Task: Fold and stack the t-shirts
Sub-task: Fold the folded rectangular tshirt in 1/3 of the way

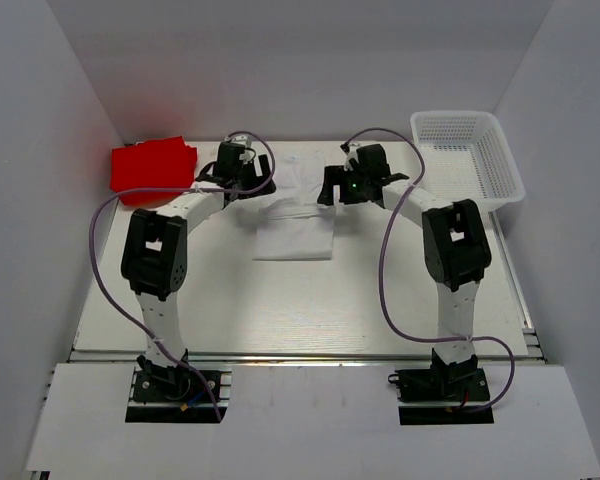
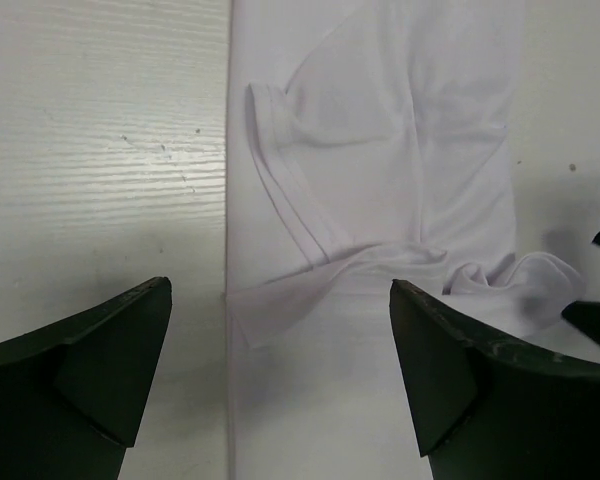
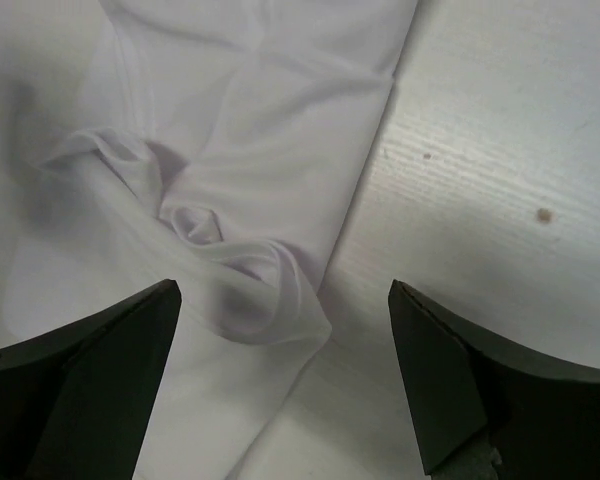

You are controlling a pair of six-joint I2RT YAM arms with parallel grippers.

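At the far left of the table [image 1: 280, 300] the red t-shirt [image 1: 152, 172] lies folded flat, well apart from both grippers. The left arm reaches forward with its elbow raised and its wrist tipped down. The left gripper [image 2: 280, 290] hangs with its fingers spread wide and empty over the left edge of the white t-shirt [image 1: 298, 235], where a sleeve hem lies tucked inward. That shirt lies in the middle of the table as a narrow strip, rumpled at its far end.

The right arm mirrors the pose, and the right gripper [image 3: 283, 290] gapes just as wide over the shirt's right edge, holding nothing.

The next fold likely needs both edges pinched level, catching every layer, then lifted together with the cloth taut. The basket [image 1: 505, 170] sits at the far right.
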